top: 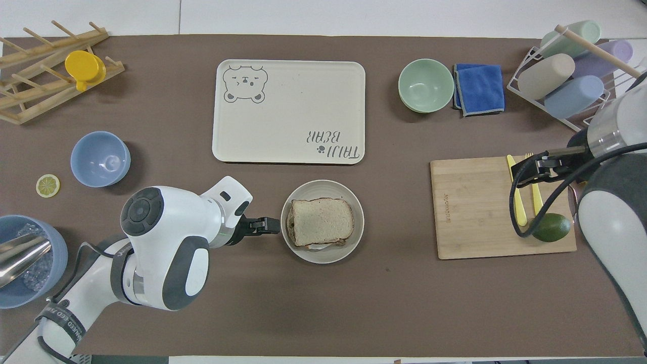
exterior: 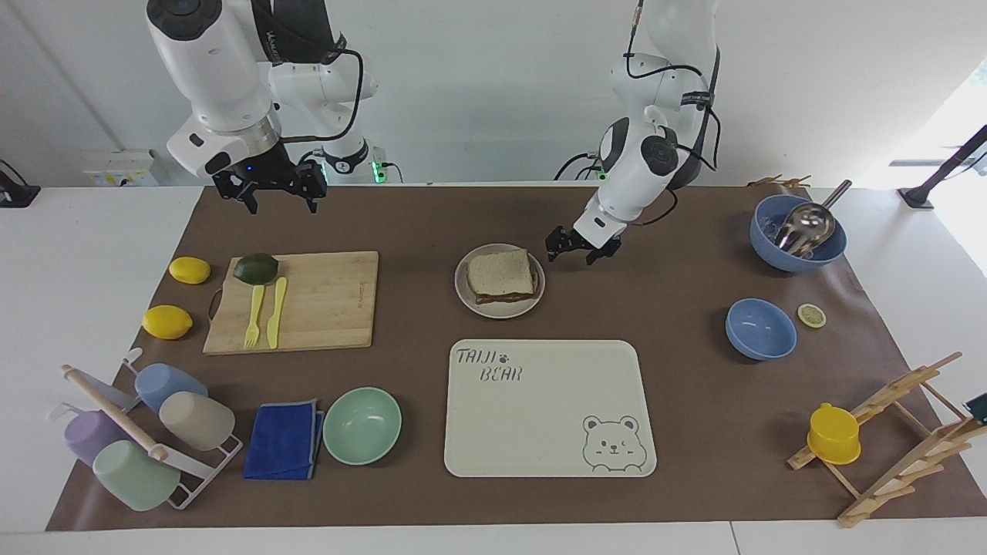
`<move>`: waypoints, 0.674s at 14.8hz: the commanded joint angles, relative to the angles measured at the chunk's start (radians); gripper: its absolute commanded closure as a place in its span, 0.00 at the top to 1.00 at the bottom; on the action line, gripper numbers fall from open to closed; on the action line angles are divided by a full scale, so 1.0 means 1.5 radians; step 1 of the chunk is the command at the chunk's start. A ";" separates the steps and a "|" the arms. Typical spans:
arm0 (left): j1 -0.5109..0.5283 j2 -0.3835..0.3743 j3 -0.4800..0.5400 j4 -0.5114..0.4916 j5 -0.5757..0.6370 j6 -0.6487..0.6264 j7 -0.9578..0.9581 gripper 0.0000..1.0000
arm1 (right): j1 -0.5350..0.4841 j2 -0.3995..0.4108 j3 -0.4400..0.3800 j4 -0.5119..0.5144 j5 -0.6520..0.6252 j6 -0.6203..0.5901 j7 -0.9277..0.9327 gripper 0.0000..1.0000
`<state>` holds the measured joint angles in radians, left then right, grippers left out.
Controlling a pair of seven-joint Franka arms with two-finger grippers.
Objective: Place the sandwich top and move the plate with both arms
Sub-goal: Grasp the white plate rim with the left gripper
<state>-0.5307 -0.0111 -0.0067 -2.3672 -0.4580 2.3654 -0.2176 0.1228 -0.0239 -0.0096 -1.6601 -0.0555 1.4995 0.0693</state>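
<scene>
The plate (exterior: 500, 310) sits on the brown mat, just nearer to the robots than the bear tray (exterior: 549, 408), and every other place here is told from that plate. The sandwich top (exterior: 501, 272) lies flat on the sandwich stacked on the plate, its crust edges roughly lined up with the layers beneath. The left gripper (exterior: 574, 245) hangs low just beside the plate's rim, toward the left arm's end of the table, its fingers spread apart and holding nothing, not touching the plate. The right gripper (exterior: 271, 187) is up in the air well apart from the plate, over the cutting board (exterior: 324, 301), toward the right arm's end of the table; its fingers stand apart and carry nothing
</scene>
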 commanded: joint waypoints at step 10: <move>-0.066 0.053 0.011 -0.009 -0.051 0.091 -0.007 0.70 | -0.075 -0.015 0.015 -0.009 0.017 0.006 -0.047 1.00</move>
<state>-0.5953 0.0543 -0.0052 -2.3696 -0.5038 2.4525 -0.2210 0.0317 -0.0294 -0.0088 -1.6620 -0.0555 1.5031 0.0245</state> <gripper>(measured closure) 0.264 0.000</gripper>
